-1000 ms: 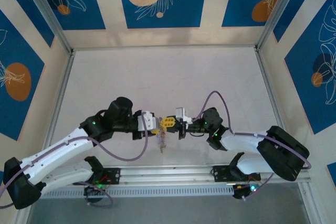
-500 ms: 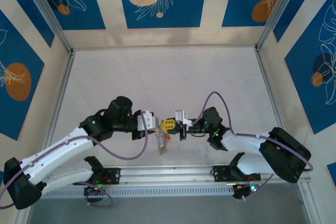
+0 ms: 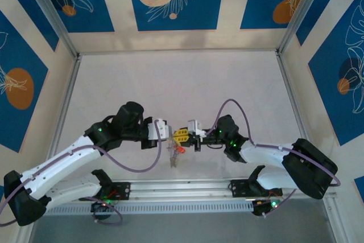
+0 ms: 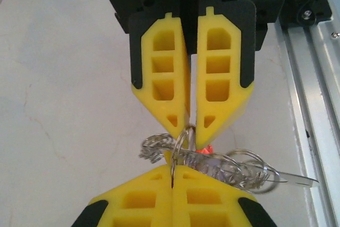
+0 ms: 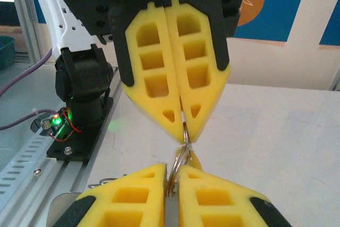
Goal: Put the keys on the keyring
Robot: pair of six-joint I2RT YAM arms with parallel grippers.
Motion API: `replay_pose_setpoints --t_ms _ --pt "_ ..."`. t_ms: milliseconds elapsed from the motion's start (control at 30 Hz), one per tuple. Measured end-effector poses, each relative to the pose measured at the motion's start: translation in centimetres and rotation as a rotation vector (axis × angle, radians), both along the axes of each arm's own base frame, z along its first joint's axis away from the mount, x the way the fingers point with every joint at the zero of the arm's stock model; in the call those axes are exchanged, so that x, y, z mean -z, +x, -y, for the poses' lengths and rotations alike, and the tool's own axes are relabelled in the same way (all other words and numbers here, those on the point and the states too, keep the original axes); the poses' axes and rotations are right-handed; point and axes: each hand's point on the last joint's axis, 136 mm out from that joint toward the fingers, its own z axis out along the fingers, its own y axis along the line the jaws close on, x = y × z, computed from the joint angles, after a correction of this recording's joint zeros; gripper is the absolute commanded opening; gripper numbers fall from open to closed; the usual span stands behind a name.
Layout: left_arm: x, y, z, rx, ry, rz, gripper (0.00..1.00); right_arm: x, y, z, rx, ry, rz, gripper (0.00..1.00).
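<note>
The keyring [image 4: 179,147] is a thin metal ring held up between the two yellow grippers near the table's front edge. My left gripper [image 4: 173,176] is shut on its lower part. My right gripper [image 5: 172,176] faces it tip to tip, jaws a narrow gap apart with the ring [image 5: 179,158] loose between them. From above, the left gripper [image 3: 169,135] and right gripper [image 3: 183,136] meet almost touching. The keys [image 4: 228,166] hang in a tangled metal bunch below the ring, one with a red head [image 4: 204,151]. They dangle well above the table [image 3: 175,156].
An aluminium rail [image 3: 182,189] with both arm bases runs along the near edge, close in front of the grippers. The white table [image 3: 182,83] stretches away beyond them. Frame posts and blue-patterned walls close in the sides and back.
My left gripper has closed onto the ring. My right gripper's jaws have parted slightly. Both grippers and the hanging keys have barely shifted.
</note>
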Motion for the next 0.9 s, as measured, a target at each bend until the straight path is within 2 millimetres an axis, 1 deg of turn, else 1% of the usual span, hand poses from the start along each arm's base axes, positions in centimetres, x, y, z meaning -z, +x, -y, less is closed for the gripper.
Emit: replay_pose_setpoints --t_ms 167,200,300,533,667,800,900 --pt "-0.4 0.2 -0.5 -0.002 0.033 0.028 0.00 0.2 0.2 -0.2 -0.001 -0.018 0.002 0.17" --pt "-0.4 0.2 -0.6 -0.003 0.040 0.029 0.00 0.1 0.2 -0.2 -0.001 -0.021 0.003 0.18" --pt "-0.2 0.2 -0.6 0.004 0.060 0.030 0.00 0.1 0.3 -0.3 -0.002 -0.027 0.005 0.21" --pt "0.6 -0.1 -0.5 0.028 0.105 0.016 0.00 0.0 0.7 -0.8 -0.004 -0.043 -0.007 0.21" --pt "0.5 -0.1 -0.4 0.033 0.112 0.027 0.00 0.1 1.0 -1.2 -0.008 -0.048 -0.013 0.21" --pt "0.4 -0.1 -0.5 0.034 0.114 0.034 0.00 0.6 1.0 -1.3 -0.014 -0.063 -0.026 0.27" --pt "0.4 -0.1 -0.4 0.037 0.114 0.036 0.00 1.0 0.9 -1.3 -0.017 -0.074 -0.038 0.27"
